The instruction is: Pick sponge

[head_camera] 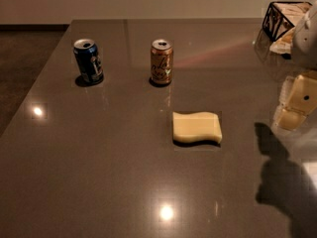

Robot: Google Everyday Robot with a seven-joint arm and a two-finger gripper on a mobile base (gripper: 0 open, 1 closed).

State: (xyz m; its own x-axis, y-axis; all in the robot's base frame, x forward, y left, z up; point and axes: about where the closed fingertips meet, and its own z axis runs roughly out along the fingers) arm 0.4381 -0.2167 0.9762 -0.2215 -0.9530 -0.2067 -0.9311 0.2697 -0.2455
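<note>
On the camera view, neither can gives up its brand. The blue can (89, 62) has pale marks on its label and the orange can (161, 63) carries light, curly lettering, but I can't read either one. Both stand upright with their tops open, side by side and well apart, at the far part of the dark, glossy bench (99, 172).

The sponge (196, 127) lies flat on the bench, nearer than the orange can and a little to its right. It is a pale-yellow slab with wavy long edges, touching nothing.

The gripper (295, 108) hangs at the right edge of the view, its cream-yellow blocks above the bench and to the right of the sponge at much the same depth. It is clear of the sponge, with bare bench between them. Whether the fingers stand wide or narrow I cannot tell.

A dark shadow (277, 182) falls on the bench below the gripper. In the far right corner sits a black wire basket (281, 19) holding something pale. Two bright spots of light (167, 212) glint off the surface.
</note>
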